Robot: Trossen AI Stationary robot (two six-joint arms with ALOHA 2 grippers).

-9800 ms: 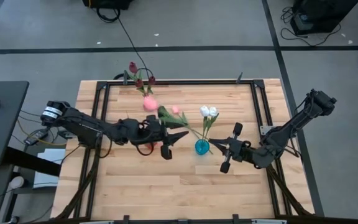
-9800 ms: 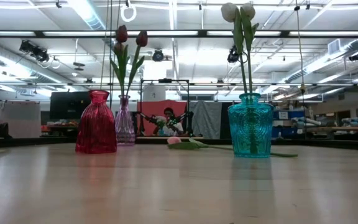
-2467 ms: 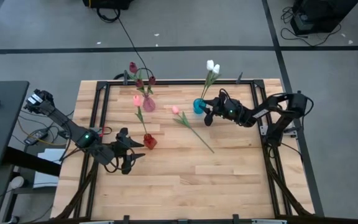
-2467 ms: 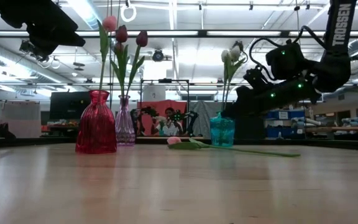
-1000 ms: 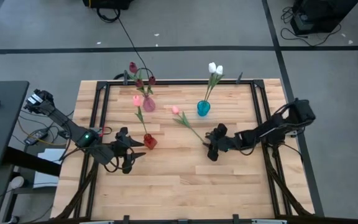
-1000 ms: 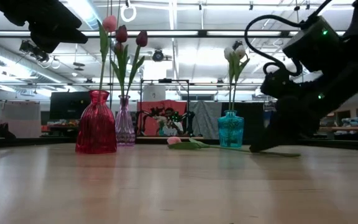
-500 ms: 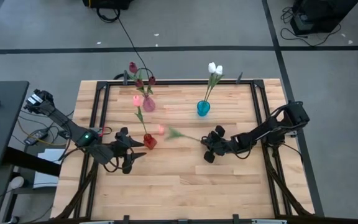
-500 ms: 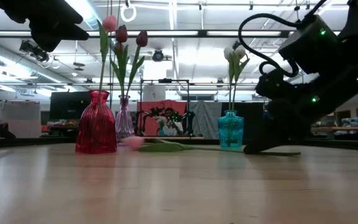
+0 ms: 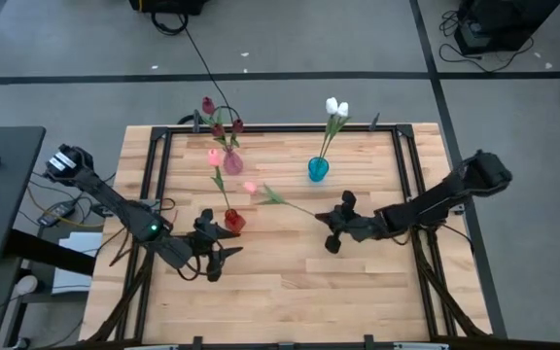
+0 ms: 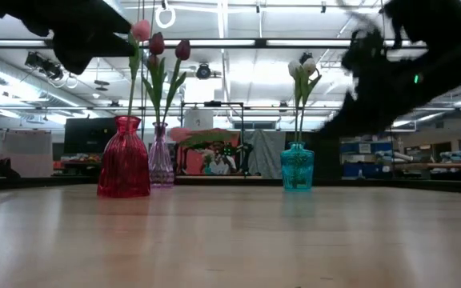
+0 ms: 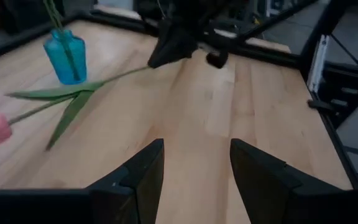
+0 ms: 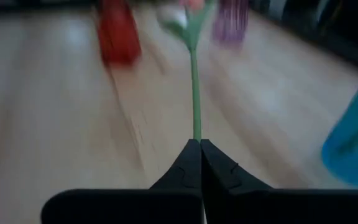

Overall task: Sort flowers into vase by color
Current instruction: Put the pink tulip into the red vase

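A pink tulip (image 9: pixel 250 187) with a long green stem hangs over the table's middle, my right gripper (image 9: pixel 327 220) shut on its stem. A red vase (image 9: pixel 233 220) holds another pink tulip (image 9: pixel 214 156). The purple vase (image 9: pixel 232 163) behind it holds maroon tulips (image 9: pixel 208 104), and a blue vase (image 9: pixel 317 169) holds white tulips (image 9: pixel 336 107). Just near of the red vase my left gripper (image 9: pixel 224 249) stands open with nothing between its fingers. My right gripper pinches the stem's bare lower end (image 12: pixel 196 134) between its two fingertips (image 12: pixel 191 155). The fingers slant down from the table's right, and the stem runs straight on out of them. The tulip is lifted clear of the table, about level, its head (image 10: pixel 181 134) toward the red vase.
A black frame (image 9: pixel 280 127) runs around the wooden tabletop. Bare wood lies in front of the vases toward the near edge (image 9: pixel 290 301). Beyond the far edge, in the low view, a person sits behind another rig (image 10: pixel 214 160).
My right gripper has taken hold of the lying tulip's stem end and risen. The tulip has swung about, its head going toward the table's left, and has come up clear of the wood. My left gripper has gone a little toward the table's right and near edges.
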